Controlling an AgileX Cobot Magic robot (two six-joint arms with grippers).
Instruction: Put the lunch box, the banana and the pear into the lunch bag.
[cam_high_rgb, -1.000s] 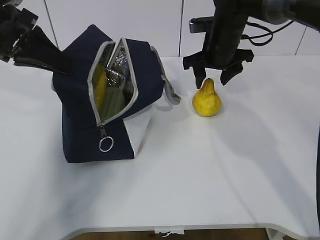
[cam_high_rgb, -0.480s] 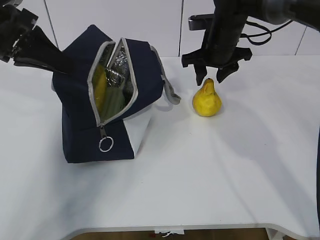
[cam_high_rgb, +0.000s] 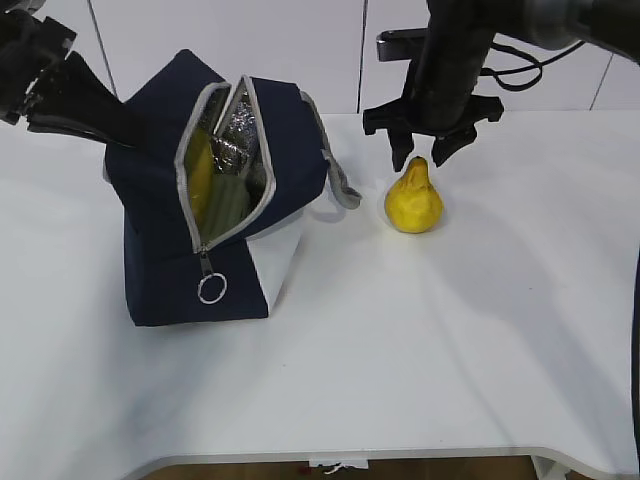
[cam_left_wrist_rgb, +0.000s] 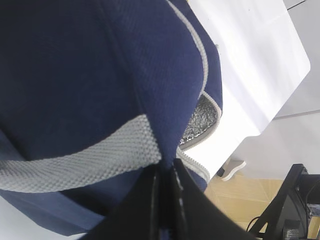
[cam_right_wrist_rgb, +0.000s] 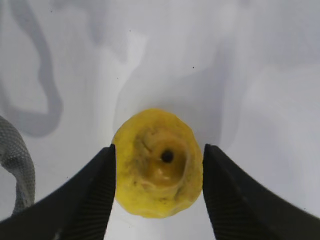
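No readable writing on the lunch bag (cam_high_rgb: 200, 200), pinched at its navy fabric by the closed left gripper (cam_left_wrist_rgb: 165, 175). Mostly hidden inside: banana (cam_high_rgb: 198, 175) and lunch box (cam_high_rgb: 228, 205). Straddling the pear (cam_high_rgb: 413, 198) on the surface (cam_high_rgb: 450, 330): right gripper (cam_right_wrist_rgb: 157, 187), apart, contact unclear.

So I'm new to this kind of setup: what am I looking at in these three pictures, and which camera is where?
This is a two-armed robot at a white table. The wide picture looks at the table from the front; the other two come from cameras on each arm's wrist. The left pincer is shut on the navy fabric of the lunch bag, holding it tipped with its zipper open. Inside show the banana and a green shape, probably the lunch box. The right pincer is open, its two fingers either side of the pear, which stands on the table; whether they touch it is unclear.
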